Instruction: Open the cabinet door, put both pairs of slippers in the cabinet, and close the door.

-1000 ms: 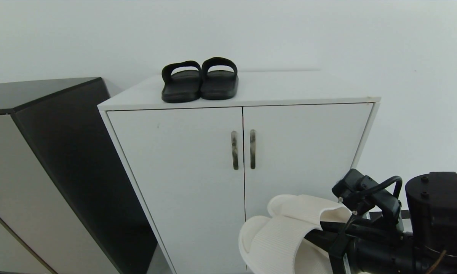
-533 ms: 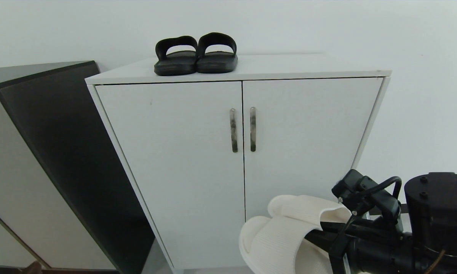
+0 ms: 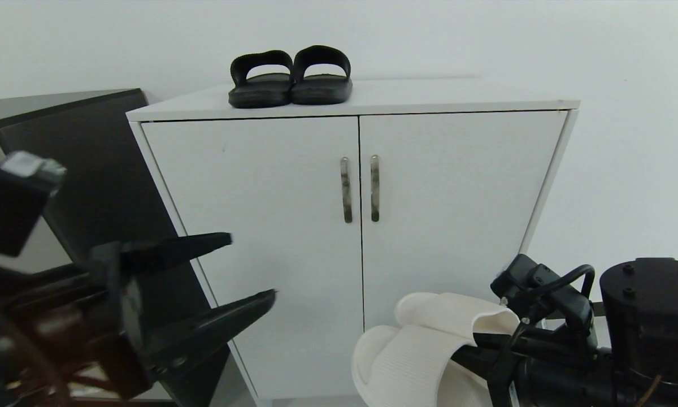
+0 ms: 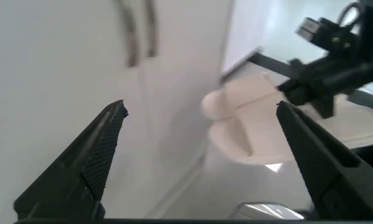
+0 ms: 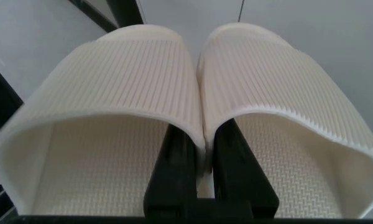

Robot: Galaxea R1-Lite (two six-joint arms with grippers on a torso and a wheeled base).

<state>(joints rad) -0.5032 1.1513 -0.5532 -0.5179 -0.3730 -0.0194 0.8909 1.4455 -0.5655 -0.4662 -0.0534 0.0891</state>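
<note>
**Handles up and to the right of my free left gripper**

My left gripper (image 3: pixel 251 265) was spread wide and empty, low before the left door of the cabinet (image 3: pixel 248 186). Both doors were shut. The 2 handles (image 3: pixel 346 189) stood upright at the centre seam, above my fingers and toward my right. My right gripper (image 5: pixel 206 171) was pinching the white slippers (image 3: pixel 424 345), low before the right door. The black slippers (image 3: pixel 291 79) sat on the cabinet top. I judged the left arm nearer and free to pull.
</note>
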